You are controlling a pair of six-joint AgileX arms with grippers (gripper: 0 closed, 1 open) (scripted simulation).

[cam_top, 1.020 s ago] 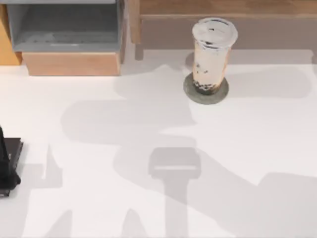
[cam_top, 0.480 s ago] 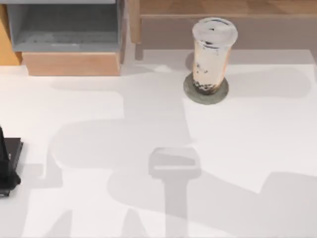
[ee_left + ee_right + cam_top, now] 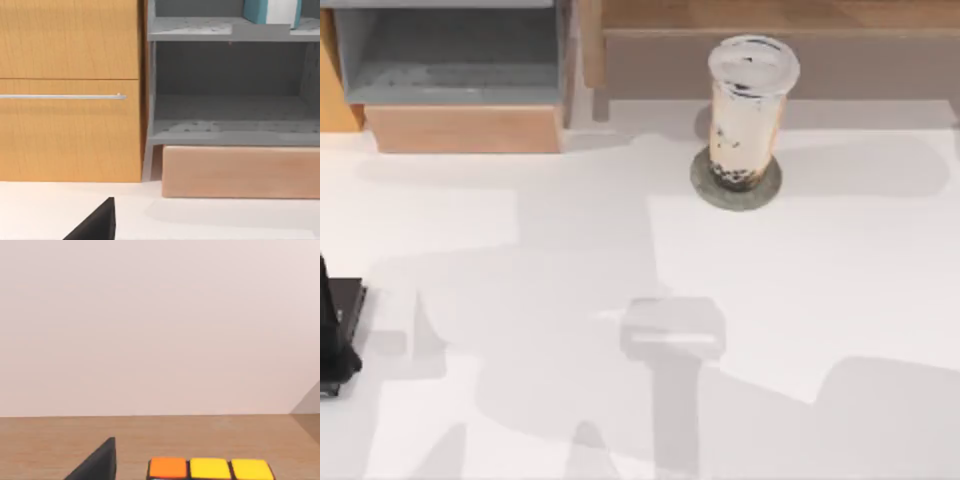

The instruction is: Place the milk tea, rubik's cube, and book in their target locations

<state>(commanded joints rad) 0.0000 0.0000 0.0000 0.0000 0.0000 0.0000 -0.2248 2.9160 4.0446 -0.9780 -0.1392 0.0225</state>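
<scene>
The milk tea [image 3: 748, 110] stands upright on a round grey coaster [image 3: 736, 184] at the far side of the white table [image 3: 840, 290], right of centre, just in front of a long wooden shelf [image 3: 770, 15] that runs along the far edge. Its white lid is on and the dark pearls sit at the bottom of the beige drink.

The rubik's cube [image 3: 210, 469] shows in the right wrist view as a row of one orange and two yellow stickers, resting on a wooden surface [image 3: 150, 432] with a plain pale wall behind it. A dark part of the right tool [image 3: 95, 462] lies just beside the cube; whether its fingers are open or closed cannot be told, nor whether they touch the cube.

The book [image 3: 272, 11], teal-blue with white page edges, stands on the upper grey shelf [image 3: 230, 30] of an open cabinet, seen in the left wrist view. Below it is an open grey compartment [image 3: 230, 100], a pale wooden block [image 3: 240, 172] under that, and an orange-brown drawer front with a thin metal handle [image 3: 62, 97] to one side. A dark tip of the left tool [image 3: 97, 225] is near the table, well apart from the book; its opening cannot be told.

In the top view a flat black slab [image 3: 345, 310] lies at the left edge of the table, with a dark upright object [image 3: 330, 335] against it.
</scene>
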